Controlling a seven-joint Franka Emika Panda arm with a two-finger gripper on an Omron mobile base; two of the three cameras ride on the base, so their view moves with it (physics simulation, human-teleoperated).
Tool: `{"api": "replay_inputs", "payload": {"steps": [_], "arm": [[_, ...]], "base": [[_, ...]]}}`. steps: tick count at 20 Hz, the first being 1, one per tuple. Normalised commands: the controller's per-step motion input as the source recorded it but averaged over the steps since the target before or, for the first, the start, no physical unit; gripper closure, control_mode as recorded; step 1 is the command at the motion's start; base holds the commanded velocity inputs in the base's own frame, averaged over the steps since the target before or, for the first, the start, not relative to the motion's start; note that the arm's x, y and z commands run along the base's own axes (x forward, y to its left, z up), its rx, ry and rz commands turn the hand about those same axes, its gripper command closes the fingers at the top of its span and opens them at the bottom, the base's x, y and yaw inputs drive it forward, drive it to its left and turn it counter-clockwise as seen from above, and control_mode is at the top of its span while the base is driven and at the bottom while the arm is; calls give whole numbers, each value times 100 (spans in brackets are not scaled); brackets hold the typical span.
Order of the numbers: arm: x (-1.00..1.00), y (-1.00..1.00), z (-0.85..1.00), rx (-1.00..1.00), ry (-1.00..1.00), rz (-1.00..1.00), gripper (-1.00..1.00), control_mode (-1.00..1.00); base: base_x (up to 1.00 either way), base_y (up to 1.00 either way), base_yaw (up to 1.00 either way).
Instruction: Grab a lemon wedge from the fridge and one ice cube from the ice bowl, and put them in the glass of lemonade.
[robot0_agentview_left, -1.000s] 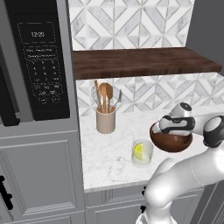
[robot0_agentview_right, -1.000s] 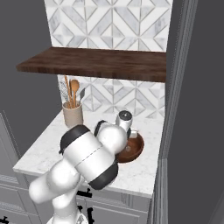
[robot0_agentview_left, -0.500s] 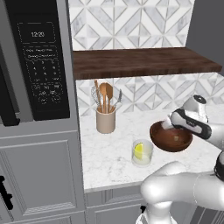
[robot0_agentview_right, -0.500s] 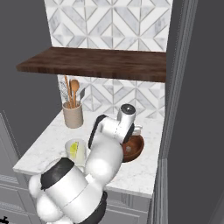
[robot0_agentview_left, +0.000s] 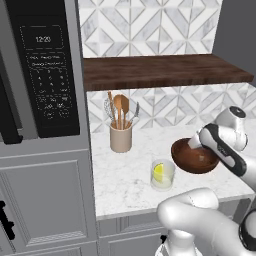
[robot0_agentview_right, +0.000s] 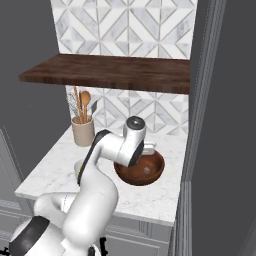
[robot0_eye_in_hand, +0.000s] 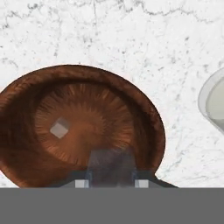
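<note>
You can read one thing: the clock display (robot0_agentview_left: 43, 39) on the dark microwave panel (robot0_agentview_left: 45, 70) shows "12:20". The keypad markings beneath it are too small and blurred to make out.

Flat, even rendered light, no visible source, no glare. Marble counter (robot0_agentview_left: 125, 170) is bright; soft shade sits under the wooden shelf (robot0_agentview_left: 160, 70) on the tile backsplash (robot0_agentview_left: 165, 102). Left side dim: microwave (robot0_agentview_left: 45, 65) face nearly black, keypad text barely legible. Right base view has dark grey walls both sides, low contrast there. Base views are soft, upscaled, edges slightly fuzzy. Hand view is sharp on marble veining and the ice bowl (robot0_eye_in_hand: 26, 105) grain; a hazy, semi-transparent smear low centre blurs the bowl's near rim. No edge distortion noticeable.
</note>
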Motion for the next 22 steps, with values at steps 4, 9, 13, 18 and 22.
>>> {"api": "replay_inputs", "payload": {"steps": [4,9,13,18,22], "arm": [[-36,37,34,0,-1,0,100,-100],[-36,34,35,0,0,0,100,-100],[-36,42,27,0,0,4,100,-100],[-43,60,4,0,0,7,100,-100],[-34,70,3,0,0,7,100,-100]], "base": [[0,0,0],[0,0,0],[0,0,0],[0,0,0],[0,0,0]]}}
